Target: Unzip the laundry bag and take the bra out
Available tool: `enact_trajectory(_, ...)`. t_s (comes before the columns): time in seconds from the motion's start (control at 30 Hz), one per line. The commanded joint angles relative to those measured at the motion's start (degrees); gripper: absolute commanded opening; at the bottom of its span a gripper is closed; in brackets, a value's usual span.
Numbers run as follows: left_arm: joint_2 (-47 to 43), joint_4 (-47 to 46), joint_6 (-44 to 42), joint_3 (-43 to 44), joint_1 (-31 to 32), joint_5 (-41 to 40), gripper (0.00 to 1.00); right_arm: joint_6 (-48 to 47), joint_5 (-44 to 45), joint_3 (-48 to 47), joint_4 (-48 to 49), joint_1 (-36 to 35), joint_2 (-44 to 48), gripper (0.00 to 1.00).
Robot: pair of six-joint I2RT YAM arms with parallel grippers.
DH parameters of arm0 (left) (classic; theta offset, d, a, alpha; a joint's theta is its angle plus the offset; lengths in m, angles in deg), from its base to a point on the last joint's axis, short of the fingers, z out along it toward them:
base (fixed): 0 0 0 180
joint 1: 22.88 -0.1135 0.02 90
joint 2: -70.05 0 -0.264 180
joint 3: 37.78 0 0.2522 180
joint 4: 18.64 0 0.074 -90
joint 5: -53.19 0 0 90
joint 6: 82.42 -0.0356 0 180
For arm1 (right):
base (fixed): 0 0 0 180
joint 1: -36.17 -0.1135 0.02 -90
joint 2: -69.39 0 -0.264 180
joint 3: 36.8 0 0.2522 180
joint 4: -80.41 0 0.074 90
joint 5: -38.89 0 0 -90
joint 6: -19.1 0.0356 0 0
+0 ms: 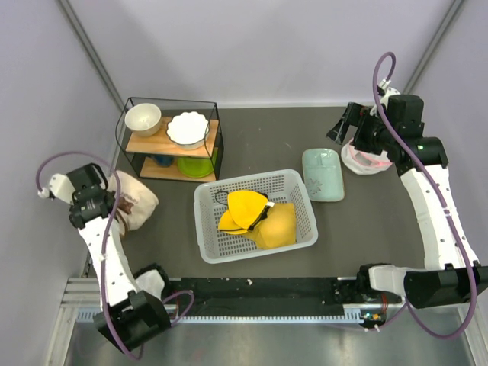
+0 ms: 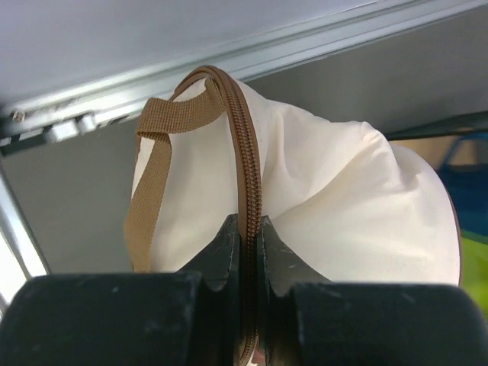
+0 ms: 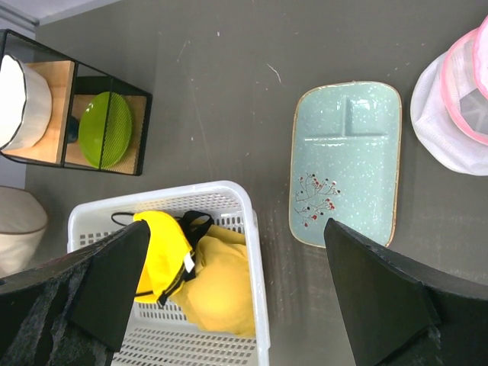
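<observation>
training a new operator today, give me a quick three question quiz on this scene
1. True or false: the left hand is clamped on the zipper of the laundry bag.
2. What colour is the garment in the white basket? A) yellow B) navy C) white
3. Is the right hand open or shut?
Key: 1 true; 2 A; 3 open.
</observation>
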Motion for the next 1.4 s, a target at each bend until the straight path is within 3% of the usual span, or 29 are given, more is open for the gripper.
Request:
enact_trajectory(0.0,-4.81,0.56,-7.69,10.77,0.16,9.15,0.0,-0.03,-0.39,-0.94,0.62,-0.57,0.03,0.99)
enact_trajectory(0.3,-7.9,1.27,-15.6,28.09,1.48,27.88,0.0,-0.9,2.24,-5.32,-0.69,-4.34,-0.14,0.99)
enact_trajectory(0.37,-7.73,1.44,-17.79,32.99,3.06,32.63,0.0,-2.56,7.16,-7.52,-4.01,-6.45,-0.93,0.99)
enact_trajectory(0.53,-5.62,3.81,-21.66,41.88,9.47,45.17,0.0,-2.49,8.05,-8.68,-4.22,-9.89,-0.32,0.99)
enact_trajectory(0.67,-3.69,3.99,-23.86,42.69,14.65,49.69,0.0,-2.31,7.88,-9.99,-3.77,-12.78,0.03,0.99)
enact_trajectory(0.87,-0.35,-0.91,-21.5,36.82,30.55,42.33,0.0,0.32,6.47,-17.79,-3.07,-20.33,-4.18,0.99)
enact_trajectory(1.0,3.78,-7.16,-19.48,32.15,49.4,27.51,0.0,0.76,10.67,-25.45,-2.89,-27.37,-8.31,0.99)
enact_trajectory(1.1,9.22,-8.39,-19.39,34.16,57.26,22.81,0.0,1.38,11.82,-27.05,-2.89,-29.58,-9.55,0.99)
enact_trajectory(1.37,18.81,-12.09,-20.44,36.54,61.86,16.48,0.0,6.21,16.22,-16.0,-2.54,-29.84,-7.27,0.99)
